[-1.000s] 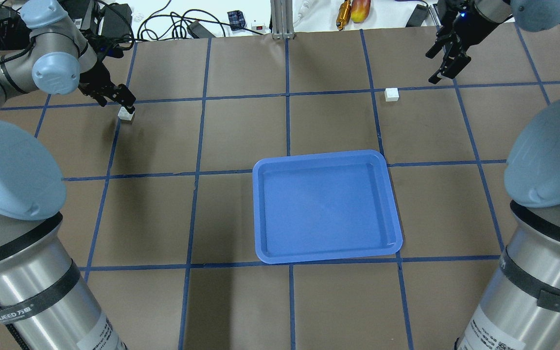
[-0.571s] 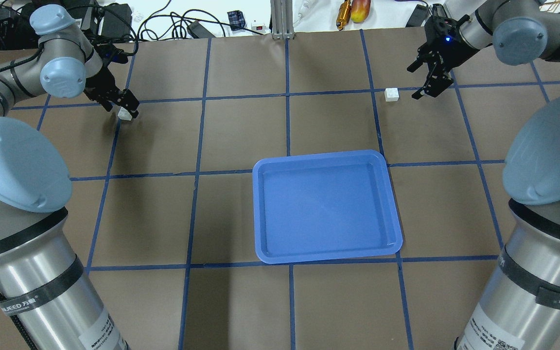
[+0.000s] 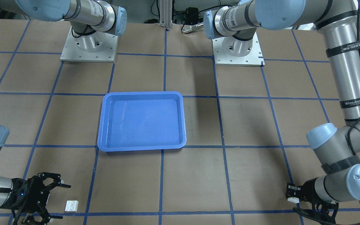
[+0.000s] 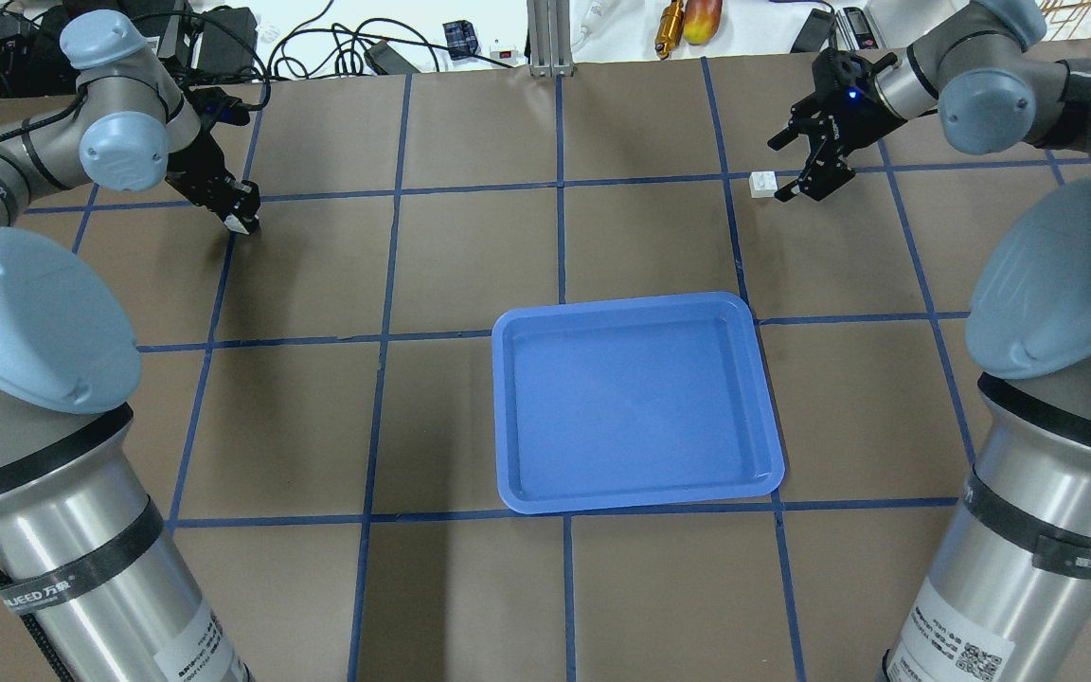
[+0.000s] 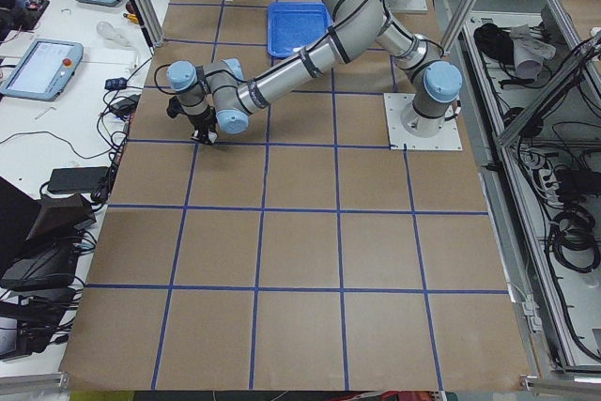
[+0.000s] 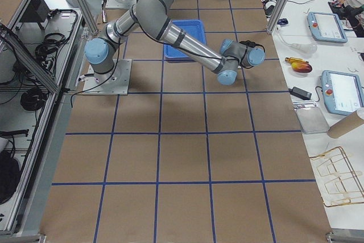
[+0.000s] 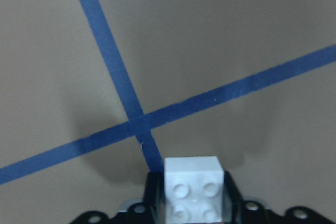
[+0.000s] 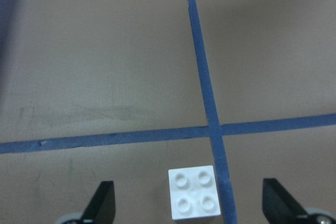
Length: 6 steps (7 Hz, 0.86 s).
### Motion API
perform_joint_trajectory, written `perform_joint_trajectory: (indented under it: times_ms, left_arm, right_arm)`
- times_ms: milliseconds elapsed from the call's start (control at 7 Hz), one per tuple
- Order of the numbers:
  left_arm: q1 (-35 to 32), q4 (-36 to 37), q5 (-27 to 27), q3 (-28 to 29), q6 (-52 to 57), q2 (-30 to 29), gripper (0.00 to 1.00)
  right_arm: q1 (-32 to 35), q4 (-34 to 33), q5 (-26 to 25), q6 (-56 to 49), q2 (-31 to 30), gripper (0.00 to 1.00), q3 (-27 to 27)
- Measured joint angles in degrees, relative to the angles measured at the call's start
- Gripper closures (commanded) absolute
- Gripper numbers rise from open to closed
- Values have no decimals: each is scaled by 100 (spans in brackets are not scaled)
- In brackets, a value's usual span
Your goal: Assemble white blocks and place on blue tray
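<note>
One white block sits between my left gripper's fingers, studs facing the wrist camera. My left gripper is shut on it, low over a tape crossing at the table's far left; it also shows in the front-facing view. The other white block lies on the table at the far right; it also shows in the front-facing view and the right wrist view. My right gripper is open, its tips still above and short of that block without touching it. The blue tray is empty at the table's middle.
The brown table has a grid of blue tape lines. Cables, a power strip and small tools lie beyond the far edge. Both arm bases stand at the robot's side of the table.
My right gripper has swung down and to the left, from well clear of the far-right block to just above and short of it. My left gripper has come down a little and closed on its block.
</note>
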Motion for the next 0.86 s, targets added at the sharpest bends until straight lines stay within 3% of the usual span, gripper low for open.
perform_joint_trajectory:
  times_ms: [429,571,857]
  left_arm:
    - [-304,-581,-2,-66,-1076,579,100]
    - [-572,-877,-5,-139,-1586,869,100]
    - [-1186,-1094,-127,-412,-2516,1341,100]
  right_arm:
    - [-9,-7,197,-258,177,2,-34]
    - [-9,-5,177,-328,201,10,-25]
    - [-9,-9,176,-395,215,15,30]
